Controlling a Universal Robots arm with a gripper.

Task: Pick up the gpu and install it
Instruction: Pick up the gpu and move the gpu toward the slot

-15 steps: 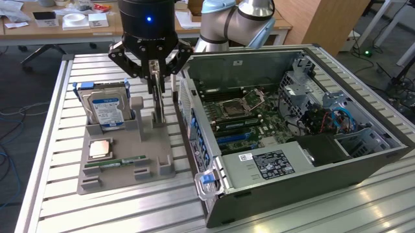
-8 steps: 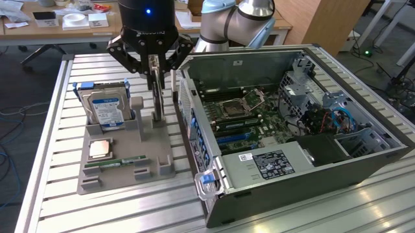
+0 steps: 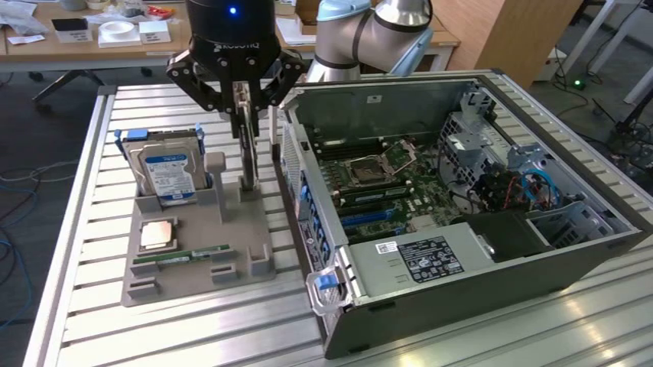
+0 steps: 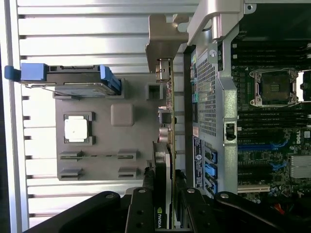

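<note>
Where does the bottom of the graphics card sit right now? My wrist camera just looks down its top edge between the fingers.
Observer: In the exterior view the graphics card stands upright under the gripper, and its lower end meets the grey holder.
Operator: What lies at the far end of the computer case, past what I can see?
Observer: At the exterior view's right end of the case there is a black box, with blue cables just beyond it.
</note>
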